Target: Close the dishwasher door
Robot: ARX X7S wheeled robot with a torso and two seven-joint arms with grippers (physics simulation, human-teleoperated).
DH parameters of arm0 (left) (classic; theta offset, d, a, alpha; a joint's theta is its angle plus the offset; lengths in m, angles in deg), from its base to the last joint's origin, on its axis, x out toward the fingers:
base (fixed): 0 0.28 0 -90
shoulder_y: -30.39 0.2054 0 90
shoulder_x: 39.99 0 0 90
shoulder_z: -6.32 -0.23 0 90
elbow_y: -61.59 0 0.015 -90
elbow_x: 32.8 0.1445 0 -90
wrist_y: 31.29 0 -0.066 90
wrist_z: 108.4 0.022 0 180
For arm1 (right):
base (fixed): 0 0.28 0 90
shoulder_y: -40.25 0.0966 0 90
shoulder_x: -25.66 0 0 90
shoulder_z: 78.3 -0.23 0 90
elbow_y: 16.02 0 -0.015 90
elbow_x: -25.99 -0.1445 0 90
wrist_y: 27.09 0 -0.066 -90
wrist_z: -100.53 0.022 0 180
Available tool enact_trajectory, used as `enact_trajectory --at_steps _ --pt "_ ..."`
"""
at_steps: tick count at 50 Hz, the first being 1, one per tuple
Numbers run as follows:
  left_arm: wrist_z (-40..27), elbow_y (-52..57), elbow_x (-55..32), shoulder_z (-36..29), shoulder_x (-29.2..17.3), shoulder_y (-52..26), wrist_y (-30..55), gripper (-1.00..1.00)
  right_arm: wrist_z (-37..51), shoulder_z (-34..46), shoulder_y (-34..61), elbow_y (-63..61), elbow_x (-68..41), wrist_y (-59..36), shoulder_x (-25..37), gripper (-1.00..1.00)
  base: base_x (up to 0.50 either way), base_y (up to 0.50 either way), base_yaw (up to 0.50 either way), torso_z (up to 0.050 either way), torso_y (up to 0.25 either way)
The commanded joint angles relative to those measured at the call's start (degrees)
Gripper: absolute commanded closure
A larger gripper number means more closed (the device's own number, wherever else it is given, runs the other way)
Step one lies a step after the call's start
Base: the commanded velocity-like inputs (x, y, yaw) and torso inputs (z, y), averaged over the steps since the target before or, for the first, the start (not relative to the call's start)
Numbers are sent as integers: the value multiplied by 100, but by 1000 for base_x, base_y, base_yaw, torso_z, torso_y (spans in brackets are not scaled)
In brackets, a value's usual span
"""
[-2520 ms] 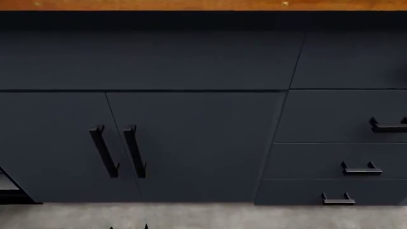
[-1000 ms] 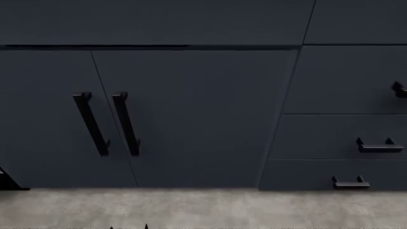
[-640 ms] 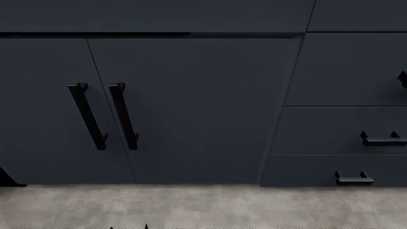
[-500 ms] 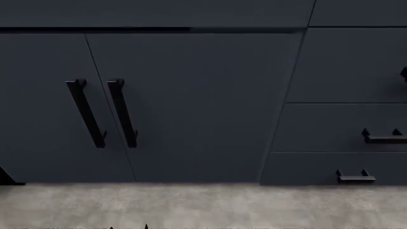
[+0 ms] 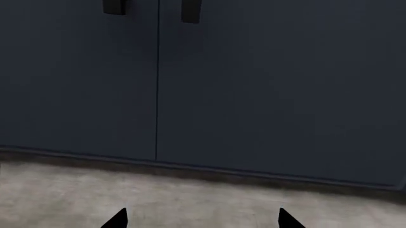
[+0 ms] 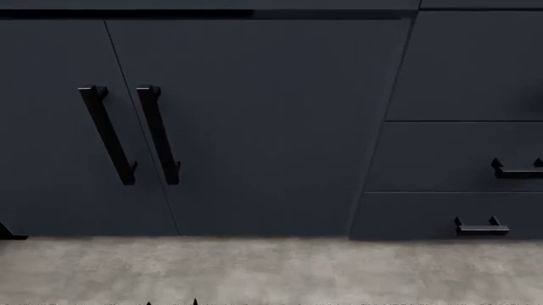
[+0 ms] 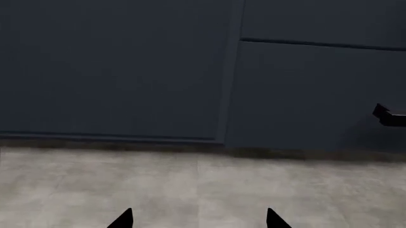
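Note:
The dishwasher door is almost entirely out of view. Only a small black sliver [image 6: 7, 232] shows at the far left edge of the head view, at floor level, and I cannot tell what it is. My left gripper [image 5: 201, 221] is open, with its two black fingertips [image 5: 117, 219] wide apart over the grey floor, facing navy cabinet doors. My right gripper [image 7: 198, 221] is open and empty too, low over the floor before the cabinet base. Neither gripper touches anything.
Two navy cabinet doors [image 6: 271, 127] with long black bar handles [image 6: 159, 133] fill the head view. Navy drawer fronts [image 6: 449, 159] with short black handles [image 6: 481, 227] stand at the right. Grey floor [image 6: 271, 270] lies in front. One drawer handle [image 7: 388, 115] shows in the right wrist view.
The head view has tilted down. The cabinets and handles have slid up the picture, the wooden counter edge has left the view, more floor shows, and the sliver at the left has shrunk.

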Motion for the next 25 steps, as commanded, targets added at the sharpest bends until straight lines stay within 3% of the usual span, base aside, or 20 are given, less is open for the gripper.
enact_trajectory --at_steps 1,25 --pt "0 0 0 0 0 0 0 -100 -4 -6 0 0 -2 -5 1 -100 0 0 0 -50 0" --pt "0 1 0 0 0 0 0 -100 -31 -43 0 0 4 -1 -2 -100 0 0 0 -50 0"
